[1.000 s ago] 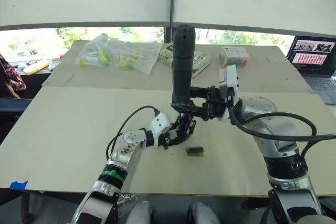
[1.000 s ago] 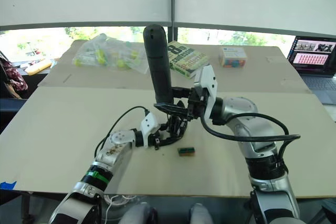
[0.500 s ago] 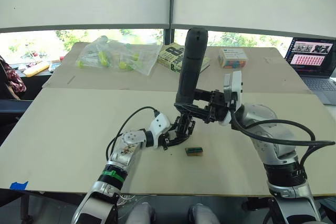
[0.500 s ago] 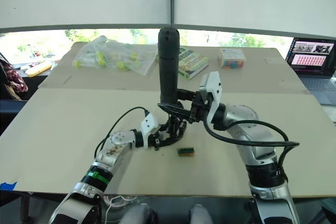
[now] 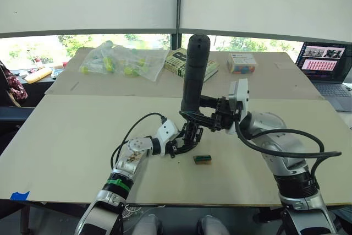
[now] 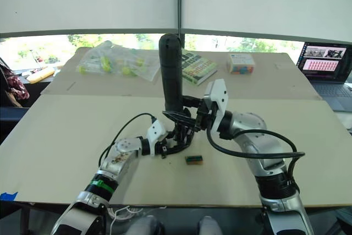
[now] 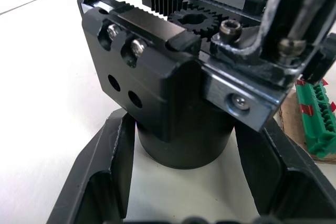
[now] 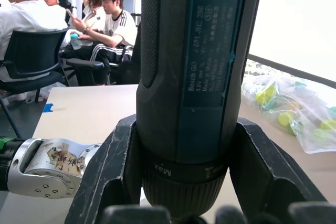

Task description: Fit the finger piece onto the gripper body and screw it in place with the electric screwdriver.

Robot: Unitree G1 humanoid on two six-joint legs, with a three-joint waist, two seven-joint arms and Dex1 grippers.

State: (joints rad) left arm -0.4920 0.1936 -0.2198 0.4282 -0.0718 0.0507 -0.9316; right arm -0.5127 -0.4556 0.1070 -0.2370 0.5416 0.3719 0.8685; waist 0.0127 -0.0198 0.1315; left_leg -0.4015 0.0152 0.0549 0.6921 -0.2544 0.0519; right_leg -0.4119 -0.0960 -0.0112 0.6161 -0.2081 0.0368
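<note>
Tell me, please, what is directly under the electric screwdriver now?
The gripper body sits under the upright electric screwdriver, with the left gripper around its round base. The right gripper holds the screwdriver. The bit's tip and its screw are covered by linkages.

My right gripper (image 8: 184, 219) clamps the electric screwdriver (image 8: 197, 77), whose casing looks like matt black plastic, ribbed along one edge, with a smooth dark teal label printed in faint letters. My fingers (image 8: 107, 182) look like matt black rubbery plastic with a slightly grainy face. In my left gripper (image 7: 184, 203) sits the gripper body (image 7: 173, 77): matt black blocks, a toothed black gear, a brushed silvery metal plate and bright metal screw heads. Beside it lies a small green block (image 7: 315, 116) of glossy plastic. The table (image 5: 66, 130) looks like pale, matt board. On the far table, a clear glossy plastic bag (image 5: 124, 59) is crinkled.
</note>
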